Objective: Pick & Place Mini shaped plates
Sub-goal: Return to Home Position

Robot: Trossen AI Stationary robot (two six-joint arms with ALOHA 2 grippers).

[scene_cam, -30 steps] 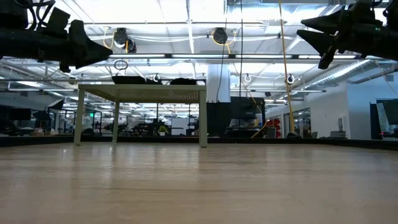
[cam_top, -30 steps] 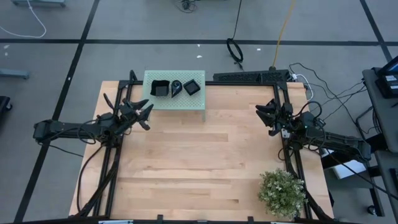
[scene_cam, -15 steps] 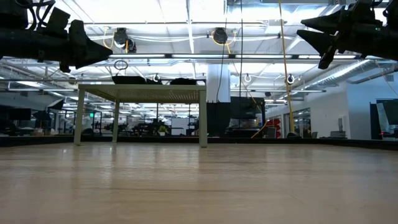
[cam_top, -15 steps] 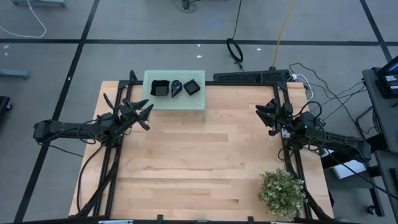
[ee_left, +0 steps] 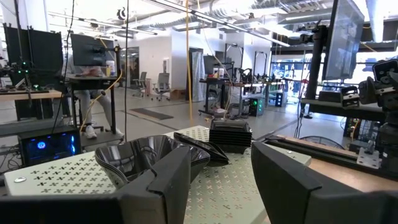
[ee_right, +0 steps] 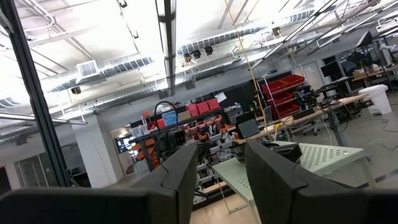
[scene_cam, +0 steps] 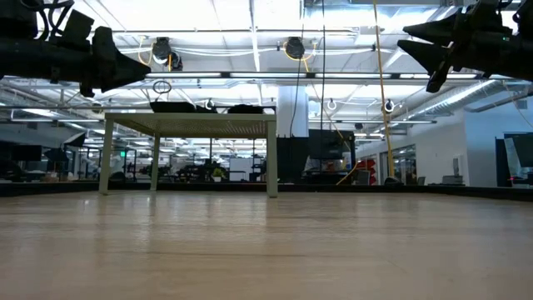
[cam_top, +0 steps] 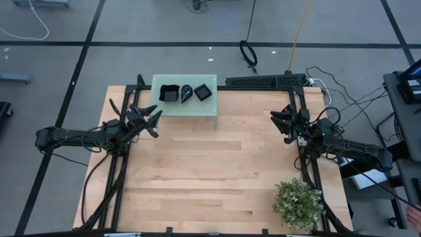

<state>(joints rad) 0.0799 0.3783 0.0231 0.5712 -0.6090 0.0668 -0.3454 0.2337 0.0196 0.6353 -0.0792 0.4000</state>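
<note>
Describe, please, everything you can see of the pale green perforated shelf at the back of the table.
The shelf is a green rectangular panel, seemingly metal, punched with cross-shaped holes, standing level on slim legs at the far edge of the table, left of centre. Glossy black mini plates rest on it in a row: a wavy-rimmed stack, a drop-shaped stack, a square stack. The left gripper hangs in front, apart.
</note>
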